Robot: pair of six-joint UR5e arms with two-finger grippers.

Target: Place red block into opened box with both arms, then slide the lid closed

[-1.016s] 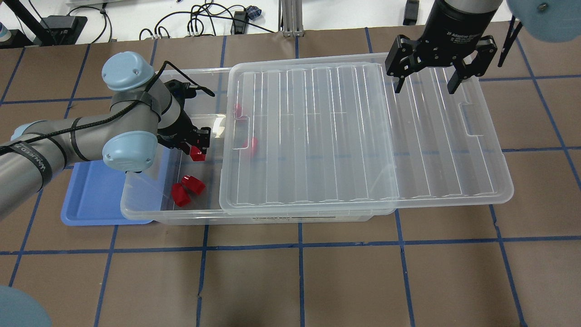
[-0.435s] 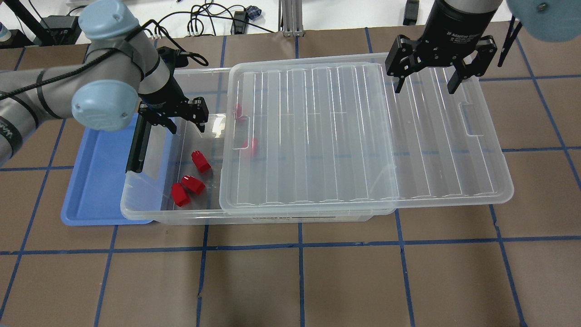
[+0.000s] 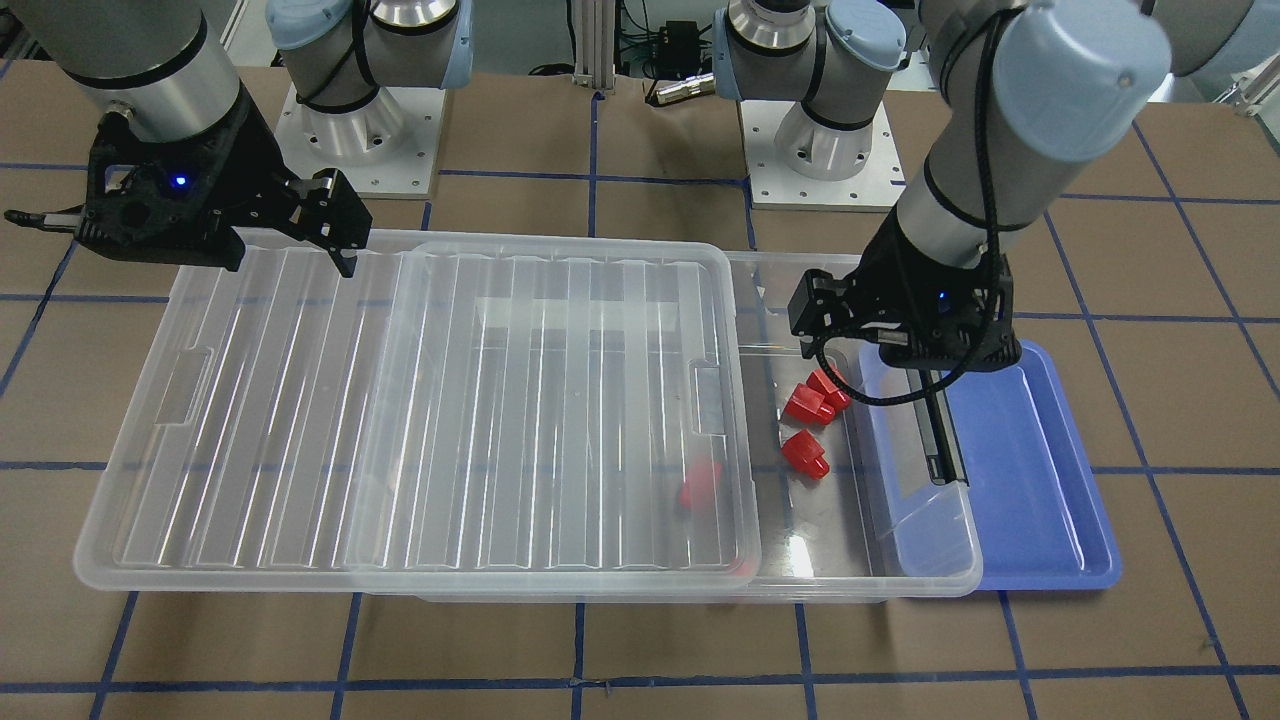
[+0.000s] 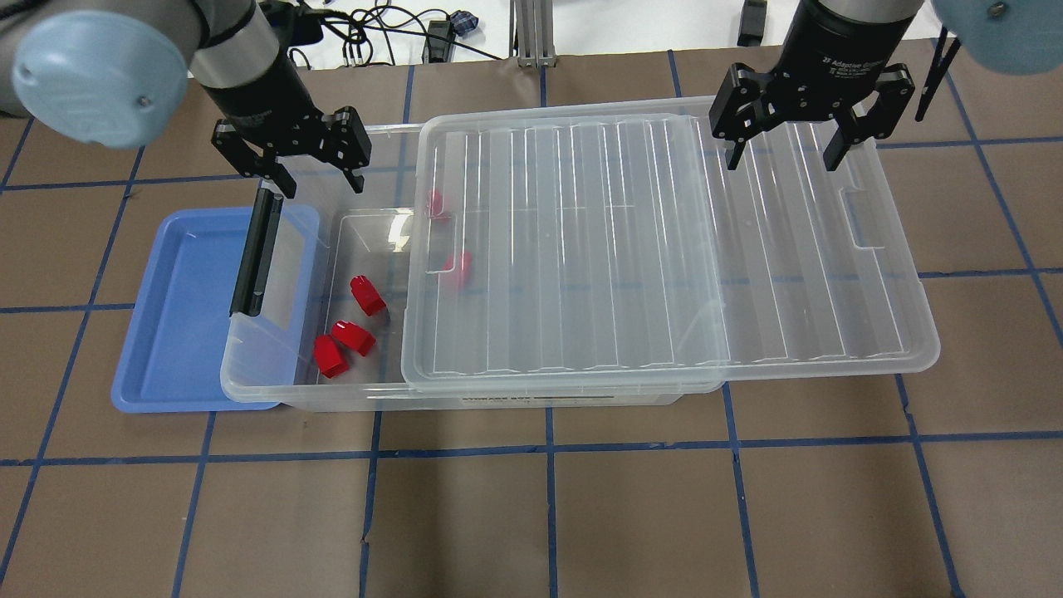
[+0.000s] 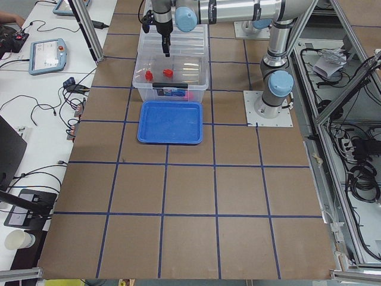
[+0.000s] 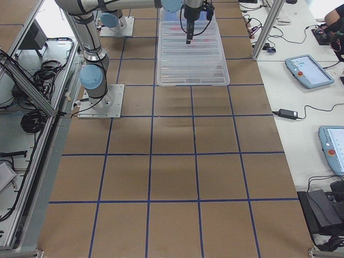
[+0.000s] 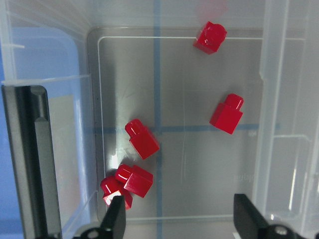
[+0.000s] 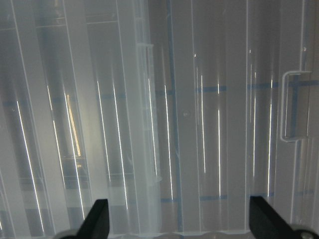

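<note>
The clear box (image 4: 249, 370) lies across the table, its black handle (image 4: 253, 253) at the left end. The ribbed lid (image 4: 664, 249) covers most of it and overhangs its right end, leaving the left end uncovered. Several red blocks lie on the box floor: one red block (image 4: 366, 296) (image 3: 805, 452) (image 7: 142, 139) lies alone, two more (image 4: 342, 346) lie beside it, and others show through the lid (image 4: 457, 266). My left gripper (image 4: 322, 183) (image 3: 860, 350) hangs open and empty above the box's far left corner. My right gripper (image 4: 782, 162) (image 3: 290, 262) is open over the lid's far right part.
A shallow blue tray (image 4: 174, 332) lies under and beside the box's left end. Cables and a metal post (image 4: 531, 33) sit beyond the table's far edge. The arm bases (image 3: 350, 120) stand on the robot's side.
The left gripper held a red block low inside the box, then opened. It rose and drew back toward the far left corner. The block now lies on the box floor. The right gripper barely moved.
</note>
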